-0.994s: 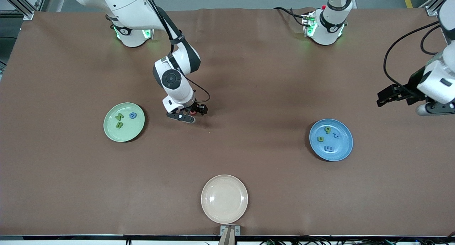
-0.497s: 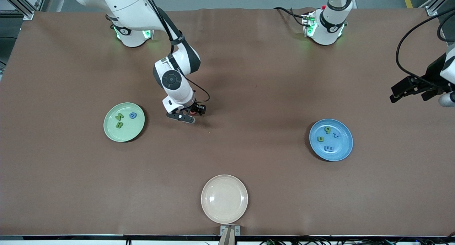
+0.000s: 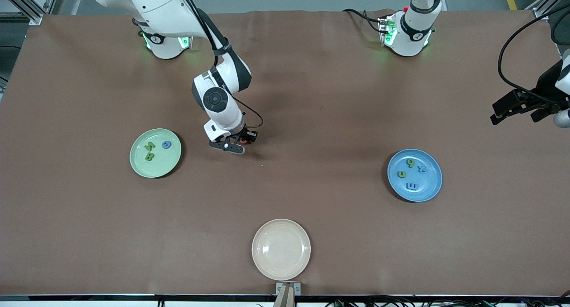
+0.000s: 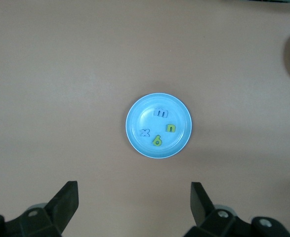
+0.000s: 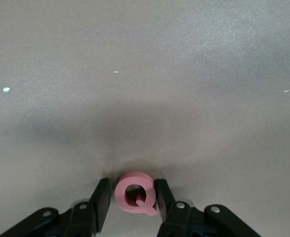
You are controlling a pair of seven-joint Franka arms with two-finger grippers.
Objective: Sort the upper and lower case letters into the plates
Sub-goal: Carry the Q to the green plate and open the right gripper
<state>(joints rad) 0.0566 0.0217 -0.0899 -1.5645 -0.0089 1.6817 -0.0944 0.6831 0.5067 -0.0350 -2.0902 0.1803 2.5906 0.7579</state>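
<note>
Right wrist view only: a pink letter Q [image 5: 136,193] sits between the right gripper [image 5: 133,198] fingers, both pads closing in on its sides, over bare brown table [image 5: 145,74]; whether it rests on the surface cannot be told.
Front view of the same spot: only a speck of red shows at the right gripper [image 3: 242,141]; the letter's shape is hidden by the fingers.
Left wrist view only: the left gripper [image 4: 135,207] stands wide open and empty, looking down on the blue plate [image 4: 135,140], which holds four small letters, two blue and two green.
Cut off: the left gripper [image 3: 512,107] shows at the picture's edge, over the table's edge at the left arm's end.
Right arm pose: reaches from its base down to mid-table, wrist bent low.
Left arm: waits, raised.
Green plate [image 3: 139,163]: toward the right arm's end, three letters in it.
Blue plate, front view [image 3: 432,184]: toward the left arm's end.
Cream plate [image 3: 281,267]: by the middle of the edge nearest the front camera; part of its rim shows in the left wrist view too.
</note>
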